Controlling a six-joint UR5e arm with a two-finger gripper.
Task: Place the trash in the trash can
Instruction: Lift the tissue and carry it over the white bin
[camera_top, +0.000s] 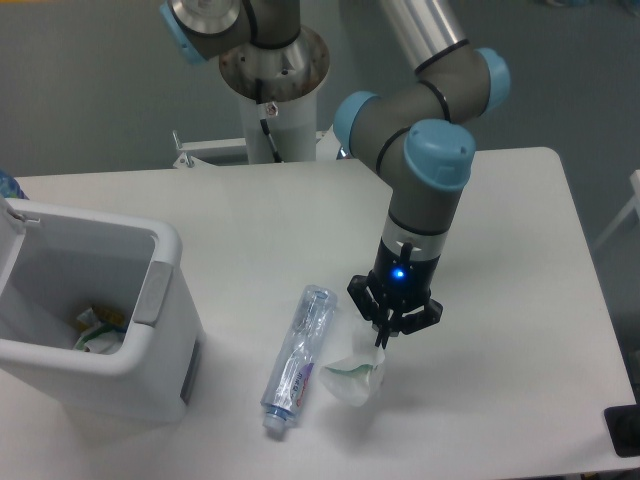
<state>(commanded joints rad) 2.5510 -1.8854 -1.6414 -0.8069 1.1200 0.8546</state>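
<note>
A clear plastic bottle with a bluish-purple label lies on the white table, cap toward the front. Just right of it hangs a crumpled clear-white wrapper with a green edge, its top pinched in my gripper, which is shut on it. The wrapper's lower part is well clear of the tabletop. The white trash can stands at the left, with a grey panel on its right wall and some scraps inside.
The robot's base column stands at the back of the table. A dark object sits at the table's front right corner. A blue item peeks in at the far left edge.
</note>
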